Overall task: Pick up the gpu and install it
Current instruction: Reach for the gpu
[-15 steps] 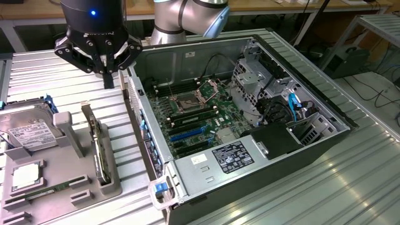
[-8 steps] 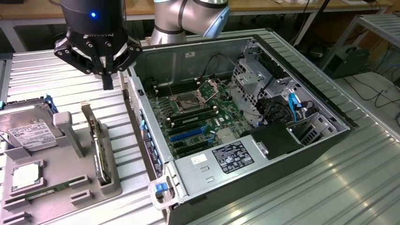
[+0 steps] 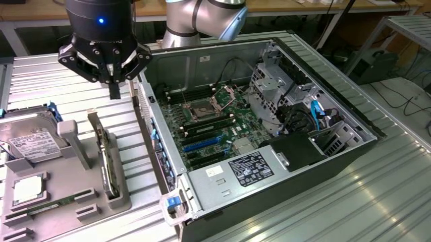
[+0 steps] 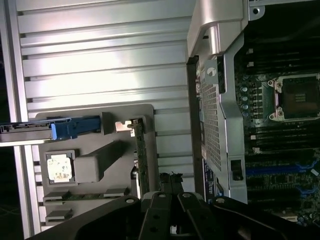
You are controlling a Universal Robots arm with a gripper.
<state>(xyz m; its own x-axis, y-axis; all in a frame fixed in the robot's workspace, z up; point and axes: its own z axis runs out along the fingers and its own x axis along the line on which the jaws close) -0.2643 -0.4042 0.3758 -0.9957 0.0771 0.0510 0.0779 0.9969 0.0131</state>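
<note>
Tool (image 3: 114,91) pressed together, pinching nothing, hanging above the ribbed metal tabletop (image 3: 377,201) over the far end of the gpu (image 3: 103,151). Gpu stands on edge in a gray holder (image 3: 121,199), just beside the open computer case (image 3: 296,201), on the exterior view's left. Hard drive (image 3: 30,138) farther left.

The grey arm (image 3: 202,20) bends in from behind and carries its black gripper (image 3: 114,93) out to the exterior view's left, wrist pointing straight down. The gripper (image 4: 170,185) has its fingers pressed together, tips touching.
</note>
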